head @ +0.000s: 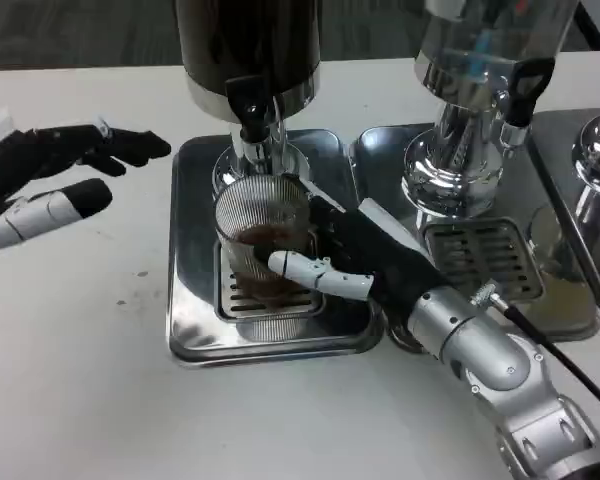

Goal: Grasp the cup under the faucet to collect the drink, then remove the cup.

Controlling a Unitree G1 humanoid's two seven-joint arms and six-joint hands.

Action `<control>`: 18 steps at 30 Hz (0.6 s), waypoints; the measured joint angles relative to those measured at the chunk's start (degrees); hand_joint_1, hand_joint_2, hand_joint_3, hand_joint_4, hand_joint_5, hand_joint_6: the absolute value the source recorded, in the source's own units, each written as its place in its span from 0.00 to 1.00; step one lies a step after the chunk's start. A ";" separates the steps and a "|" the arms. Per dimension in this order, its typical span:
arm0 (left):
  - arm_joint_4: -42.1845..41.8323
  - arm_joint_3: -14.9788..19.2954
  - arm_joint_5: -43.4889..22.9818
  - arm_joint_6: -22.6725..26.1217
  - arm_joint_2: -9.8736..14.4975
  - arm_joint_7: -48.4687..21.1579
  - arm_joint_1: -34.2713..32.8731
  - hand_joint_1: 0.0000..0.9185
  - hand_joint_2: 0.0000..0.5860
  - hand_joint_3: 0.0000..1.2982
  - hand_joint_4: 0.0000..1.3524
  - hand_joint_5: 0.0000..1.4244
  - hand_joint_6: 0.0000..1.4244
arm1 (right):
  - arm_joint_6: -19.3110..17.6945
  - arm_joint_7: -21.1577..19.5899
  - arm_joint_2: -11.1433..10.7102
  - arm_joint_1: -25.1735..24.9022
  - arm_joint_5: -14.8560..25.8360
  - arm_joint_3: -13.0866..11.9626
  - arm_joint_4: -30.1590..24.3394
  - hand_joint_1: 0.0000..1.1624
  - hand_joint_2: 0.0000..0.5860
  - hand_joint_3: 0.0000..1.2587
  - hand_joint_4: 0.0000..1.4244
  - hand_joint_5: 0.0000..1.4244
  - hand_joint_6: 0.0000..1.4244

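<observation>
My right hand has its fingers open at the ribbed clear cup, which holds some brown drink and stands on the drip tray under the dark dispenser's faucet. My left hand hovers open, well apart.

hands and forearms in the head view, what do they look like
The right hand has a black palm side with white and black fingers, on a silver metal forearm of rounded segments with a thin black cable running beside it. The left hand is mostly black, with one white-and-black finger.
</observation>
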 measured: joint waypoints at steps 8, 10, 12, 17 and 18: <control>-0.16 0.01 0.00 0.08 0.05 0.00 0.14 0.00 0.19 0.28 0.21 0.19 0.23 | 0.00 -0.38 -0.17 -0.02 -1.19 0.27 -0.04 0.51 0.34 0.00 0.00 0.00 0.00; -0.18 0.03 0.00 0.08 0.11 0.00 0.16 0.00 0.19 0.28 0.21 0.19 0.23 | 0.00 -0.77 -0.20 -0.02 -1.99 0.46 -0.13 0.51 0.34 0.00 0.00 0.00 0.00; -0.19 0.05 0.00 0.09 0.16 0.00 0.18 0.00 0.19 0.28 0.22 0.20 0.23 | 0.01 -1.03 -0.21 -0.02 -2.56 0.63 -0.23 0.51 0.34 0.00 0.00 0.00 0.00; -0.34 0.06 0.01 0.09 0.17 0.00 0.57 0.00 0.19 0.29 0.22 0.20 0.23 | 0.90 -2.63 -0.03 0.02 -4.53 1.00 -1.08 0.52 0.34 0.00 0.00 0.00 0.00; -0.34 0.06 0.01 0.09 0.17 0.00 0.69 0.00 0.19 0.29 0.22 0.20 0.23 | 1.38 -3.13 -0.03 0.11 -5.27 1.25 -1.66 0.52 0.34 0.00 0.00 0.00 0.00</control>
